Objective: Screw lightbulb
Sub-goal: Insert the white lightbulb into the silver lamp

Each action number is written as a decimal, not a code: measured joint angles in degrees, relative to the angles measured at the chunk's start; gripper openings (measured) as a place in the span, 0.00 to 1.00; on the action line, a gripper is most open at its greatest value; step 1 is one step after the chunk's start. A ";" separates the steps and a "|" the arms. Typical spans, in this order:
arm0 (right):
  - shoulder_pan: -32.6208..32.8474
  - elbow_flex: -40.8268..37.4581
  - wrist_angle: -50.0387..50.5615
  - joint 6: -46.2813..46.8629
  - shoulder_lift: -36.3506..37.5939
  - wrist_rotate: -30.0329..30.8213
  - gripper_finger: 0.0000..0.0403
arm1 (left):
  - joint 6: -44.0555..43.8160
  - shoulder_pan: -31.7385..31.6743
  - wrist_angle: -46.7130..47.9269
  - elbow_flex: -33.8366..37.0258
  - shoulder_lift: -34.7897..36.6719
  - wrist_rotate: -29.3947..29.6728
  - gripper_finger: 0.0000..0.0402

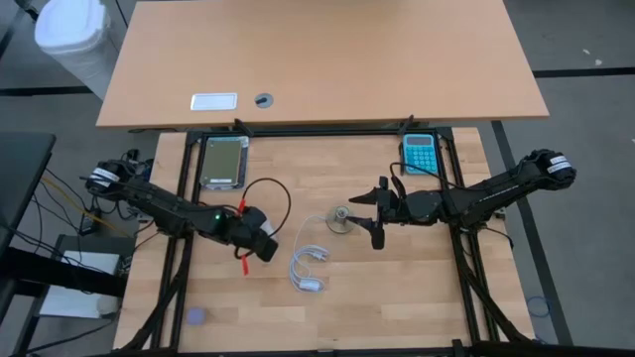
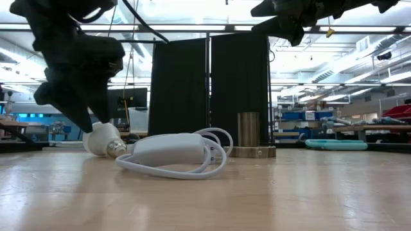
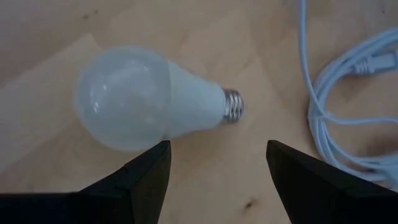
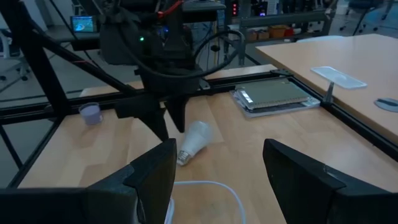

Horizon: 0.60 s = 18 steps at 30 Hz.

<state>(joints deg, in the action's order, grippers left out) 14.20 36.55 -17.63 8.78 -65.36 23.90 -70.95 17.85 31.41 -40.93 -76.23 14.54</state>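
Left fingers (image 3: 146, 180) open over lightbulb (image 3: 149, 96), coiled white cable (image 3: 342, 118) just beside

On the pale wooden slatted tabletop (image 1: 327, 307) we find the small white pear-shaped lightbulb (image 3: 149, 99) lying on its side beneath the left gripper (image 1: 266, 247), its screw base toward the coiled white cable (image 1: 308, 268) just beside it. Beyond the cable, toward the right arm, stands the round grey metal socket disc (image 1: 340, 219), with the right gripper (image 1: 377, 210) raised next to it. Near the tabletop's front left corner sits a small lilac cup (image 1: 195, 316).
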 joint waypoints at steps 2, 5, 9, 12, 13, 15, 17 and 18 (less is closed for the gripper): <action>0.00 -0.01 0.00 0.00 0.00 -0.04 0.60 | 0.03 -0.44 -0.96 0.00 0.00 -1.84 0.67; 0.00 -0.01 0.15 0.00 0.00 -0.11 0.60 | 0.02 -0.40 -3.81 0.00 0.00 -4.05 0.67; 0.00 -0.02 0.13 -0.28 0.00 -1.41 0.60 | -0.60 -0.07 -4.50 0.00 -1.42 -5.78 0.67; 0.00 -0.02 0.08 -0.30 0.00 -1.63 0.60 | -0.71 -0.14 -4.40 0.00 -4.01 -8.14 0.67; 0.00 -0.02 0.13 -0.31 0.00 -1.64 0.60 | -0.73 -0.15 -4.27 0.00 -5.07 -8.28 0.67; 0.00 -0.02 0.20 -0.32 0.00 -1.65 0.60 | -0.75 -0.36 -4.38 0.00 -6.48 -8.28 0.67; 0.00 -0.02 0.54 -0.33 0.00 -2.15 0.60 | -0.75 -0.61 -4.64 0.00 -7.51 -8.15 0.67; 0.00 -0.02 0.62 -0.33 0.00 -2.59 0.60 | -0.89 -0.62 -4.57 0.00 -7.83 -7.80 0.67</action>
<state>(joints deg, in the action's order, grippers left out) 14.20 36.53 -17.00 8.45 -65.36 21.31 -71.84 17.23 26.84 -40.93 -84.05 6.74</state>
